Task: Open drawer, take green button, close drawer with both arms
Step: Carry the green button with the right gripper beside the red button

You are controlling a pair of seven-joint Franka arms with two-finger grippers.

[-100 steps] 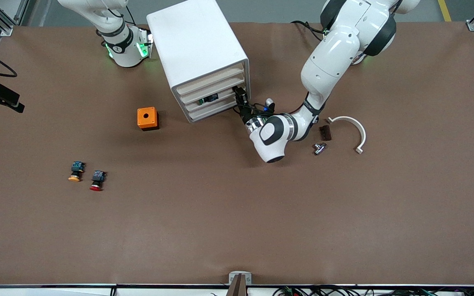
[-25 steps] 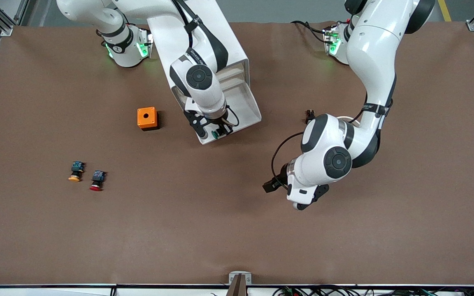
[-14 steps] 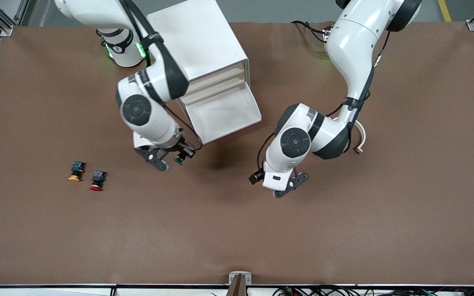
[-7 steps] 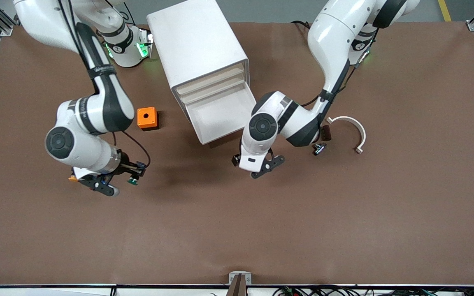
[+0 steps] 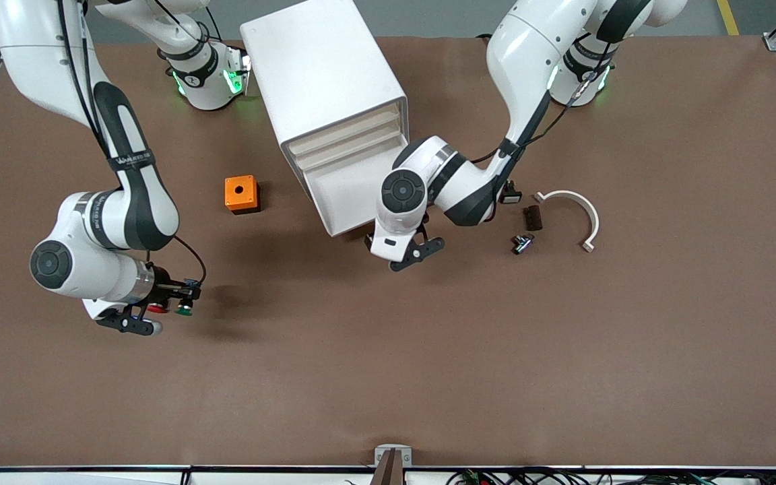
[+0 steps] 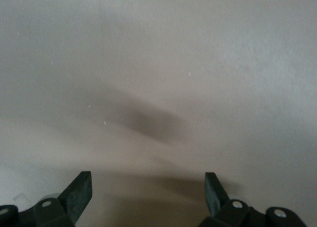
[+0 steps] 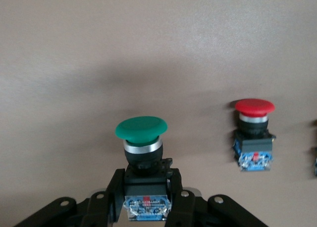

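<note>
The right pincer [image 7: 143, 207] is shut tight on the green button [image 7: 141, 138], up over the bench [image 5: 428, 377] just beside the red button [image 7: 254, 133]. The left pincer [image 5: 407, 250] is wide open with nothing in it, over the bench by the pulled-out drawer [image 5: 344, 195].

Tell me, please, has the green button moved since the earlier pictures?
Yes. The green button, shut in the right gripper, has left the drawer and now hangs beside the red button, toward the right arm's end.
</note>
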